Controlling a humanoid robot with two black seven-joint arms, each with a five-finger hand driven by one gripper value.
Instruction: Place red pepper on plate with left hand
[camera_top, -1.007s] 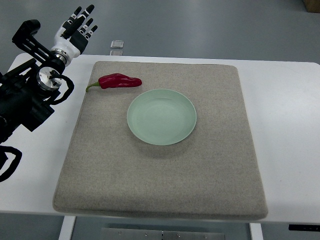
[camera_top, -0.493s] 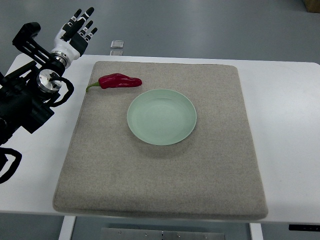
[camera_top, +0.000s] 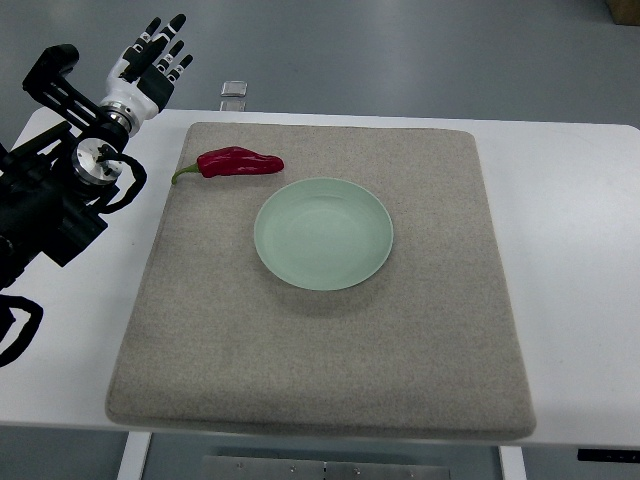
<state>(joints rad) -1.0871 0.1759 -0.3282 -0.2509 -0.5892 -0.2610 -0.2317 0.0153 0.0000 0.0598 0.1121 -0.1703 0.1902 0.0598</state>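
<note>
Red pepper (camera_top: 236, 162): lying on grey mat (camera_top: 330, 380), stem toward my side, just beside pale green plate (camera_top: 323, 233) at its far-left rim, apparently not touching it. Left hand (camera_top: 148, 66): mine, raised over white table's (camera_top: 570, 230) far-left corner, fingers spread, holding nothing, well apart from pepper.

A white desk (camera_top: 570, 250) carries a large square grey felt mat (camera_top: 400, 350), which covers most of its top. A small clear clip (camera_top: 234, 92) sits at the desk's far edge, just right of the fingers. Grey floor (camera_top: 400, 50) lies beyond.
</note>
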